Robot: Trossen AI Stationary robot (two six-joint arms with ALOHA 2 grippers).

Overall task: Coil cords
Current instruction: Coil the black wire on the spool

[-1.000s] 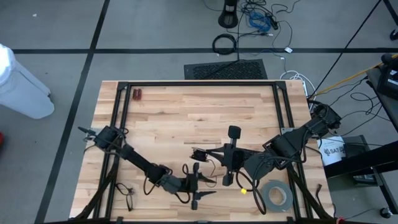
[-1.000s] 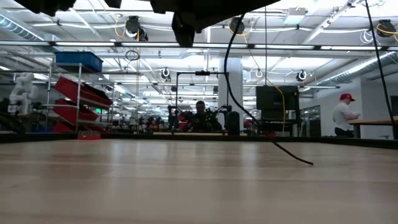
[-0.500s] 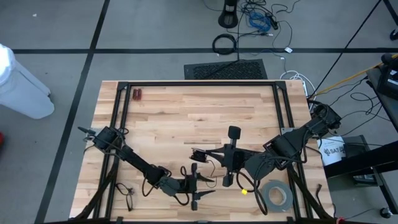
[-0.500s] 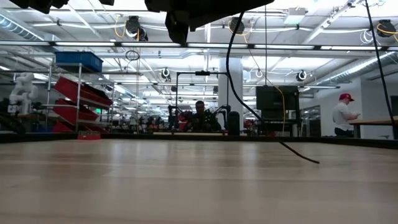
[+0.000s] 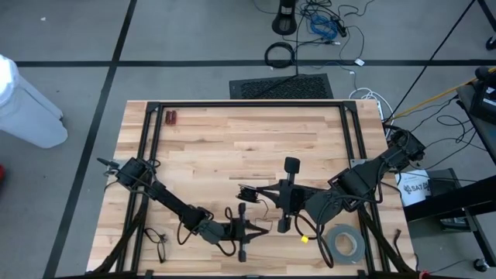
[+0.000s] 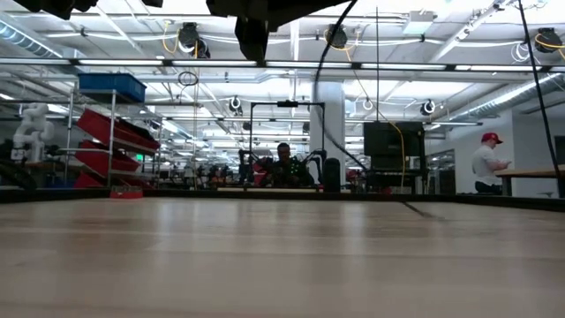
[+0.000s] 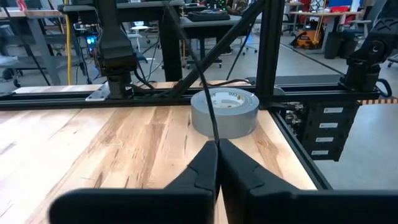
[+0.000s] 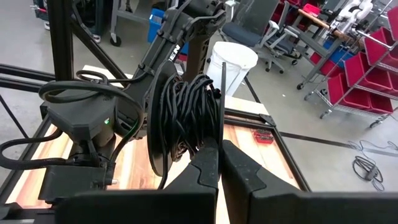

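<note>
The cord is thin and black. Most of it is wound into a round bundle (image 8: 186,115) held high above the table's middle, just past my right gripper (image 8: 219,144), which is shut at the bundle's base. One loose strand (image 7: 198,74) runs down from there to my left gripper (image 7: 217,144), which is shut on it near the table's near edge (image 5: 262,230). In the low view the strand (image 6: 323,106) hangs in a curve from above. In the high view my right gripper (image 5: 256,190) points toward the table's left. My left gripper pinches a single strand of the cord (image 7: 215,138) between its two fingertips. The fingers lie level and point toward the table's right. From the fingers the strand rises slanting, clear of the table. My right gripper is shut at the coiled bundle's near side (image 8: 208,138), the fingers pointing slightly down. The bundle sits just beyond the fingertips, lifted clear of the table. The thin rim of the bundle's spool stands up from between the fingers; the bundle hides the exact place of contact.
A grey tape roll (image 5: 343,242) lies flat near the table's near right corner, ahead of my left gripper (image 7: 224,112). A small yellow tag is on my right arm's cable. Two small red things (image 5: 170,118) sit at the far left. A black frame (image 5: 248,103) rims the table.
My left gripper has shut on the cord's loose strand without leaving its place. In the low view, the strand's lower part has shifted.
</note>
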